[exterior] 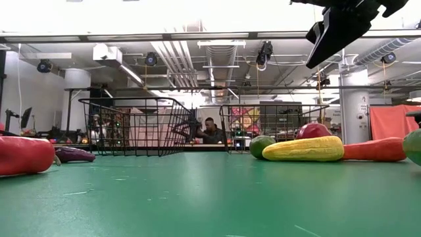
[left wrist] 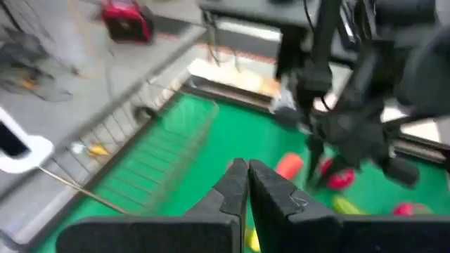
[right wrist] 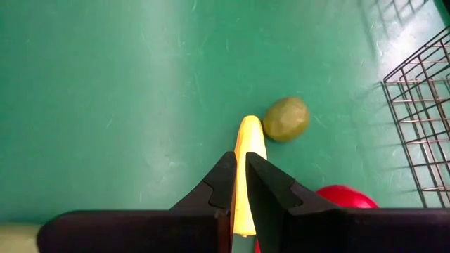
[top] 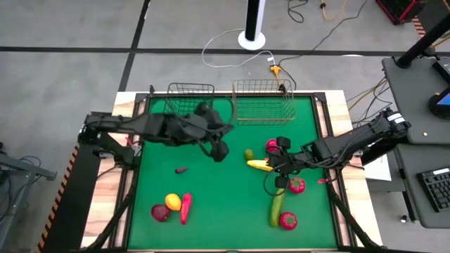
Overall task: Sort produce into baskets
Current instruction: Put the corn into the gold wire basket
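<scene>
Directly beneath the right gripper [right wrist: 240, 184], whose fingers were clenched empty, the yellow corn-like piece [right wrist: 247, 169] lay lengthwise ahead, apparently nearer this arm than the left.

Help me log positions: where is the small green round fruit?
In the high view, the green round fruit lies right of table centre, just beside the yellow corn, in front of the lighter basket.

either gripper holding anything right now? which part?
Nothing held. Left gripper shut, empty, in the air. Right gripper shut, empty, above the yellow corn.
</scene>
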